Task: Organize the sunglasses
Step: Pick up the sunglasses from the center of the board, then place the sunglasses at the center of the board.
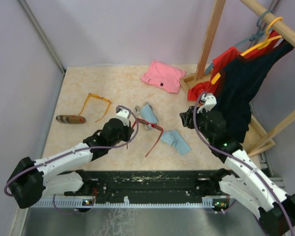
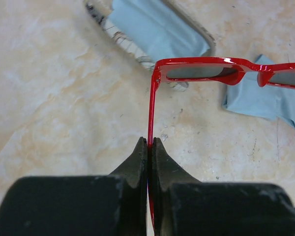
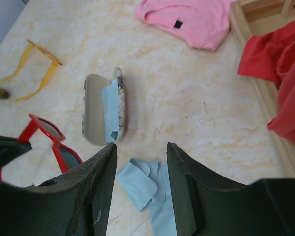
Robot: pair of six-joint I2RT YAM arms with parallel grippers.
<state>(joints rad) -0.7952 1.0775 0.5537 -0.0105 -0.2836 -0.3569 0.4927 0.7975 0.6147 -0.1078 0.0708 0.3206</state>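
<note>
The left hand (image 2: 149,142) is pressed together on one thin arm of the red sunglasses (image 2: 194,73), near the middle of the desk (image 1: 88,78); their dark-lensed front stands away from the fingertips, by the near end of the open patterned case (image 3: 91,110); their other arm trails toward the near edge. A light blue cloth (image 3: 110,110) lies inside that case; a second, loose cloth (image 3: 147,182) lies just right of the red pair, below the right hand (image 3: 140,147), which hangs spread and holds nothing. The orange sunglasses (image 1: 99,98) lie unfolded toward the left edge, well apart, a closed brown case (image 1: 70,119) near them; a pink shirt (image 1: 163,76) lies at the far edge; a wooden rack (image 1: 210,37) hung with red and dark clothes crowds the far right corner.
</note>
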